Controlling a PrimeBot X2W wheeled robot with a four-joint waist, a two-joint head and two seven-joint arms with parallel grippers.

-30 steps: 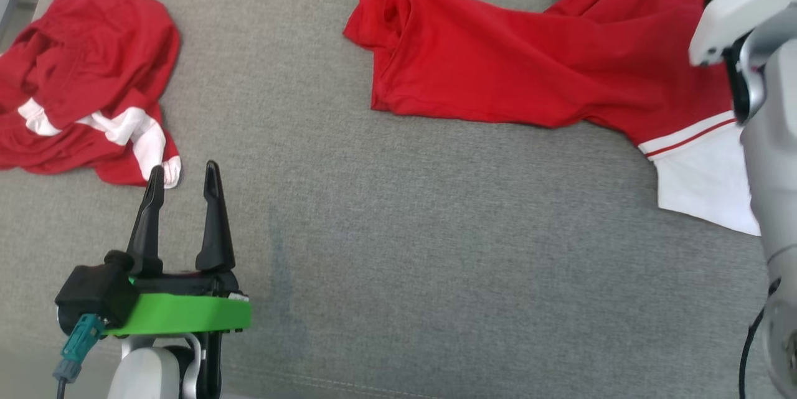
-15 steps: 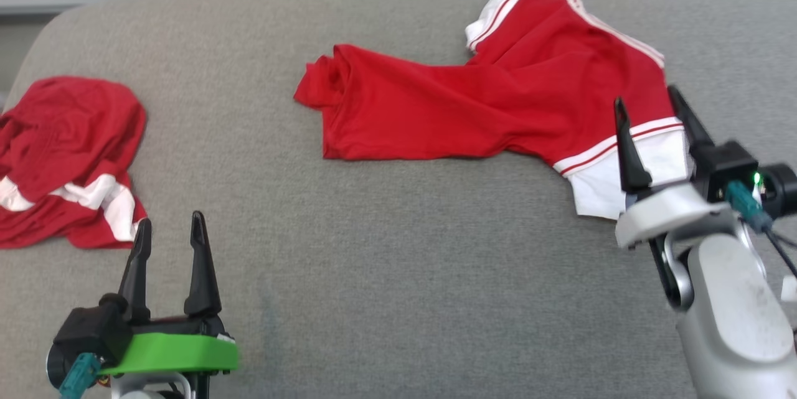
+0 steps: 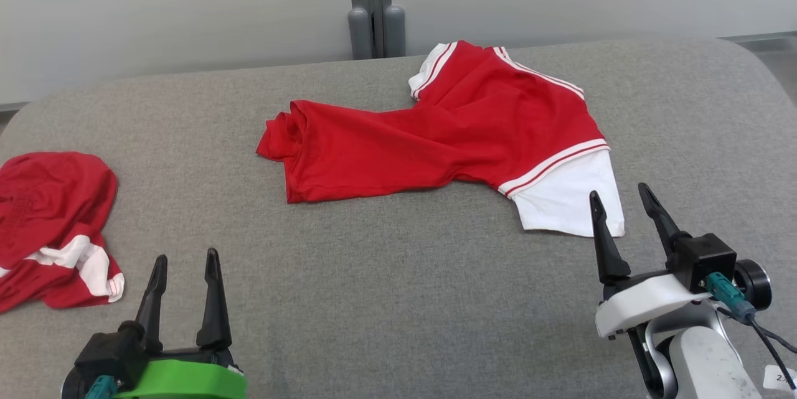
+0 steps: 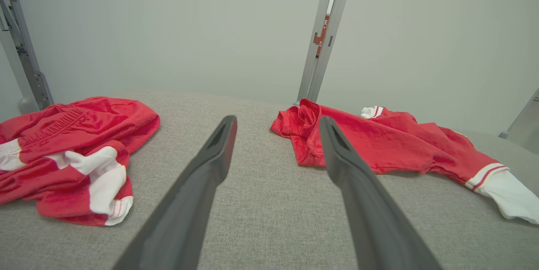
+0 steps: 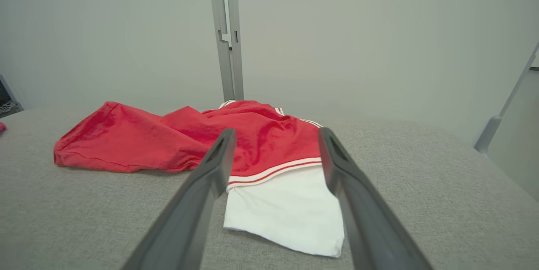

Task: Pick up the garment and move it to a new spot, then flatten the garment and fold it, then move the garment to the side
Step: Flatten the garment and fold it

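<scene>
Well, the red shirt (image 3: 436, 144) lies rumpled in the middle of the grey worktop (image 3: 398, 312), its long axis running side to side. Its bunched end points toward the robot's left, and its white sleeve (image 3: 566, 203) points right and lies closest to the robot. That sleeve sits just ahead of the right gripper (image 3: 618, 192), jaws apart and empty, so I'd judge that arm the nearer one. The left gripper (image 3: 188, 254), jaws also apart, hovers well apart from the shirt, closer to a second crumpled red-and-white garment (image 3: 50, 218).
</scene>
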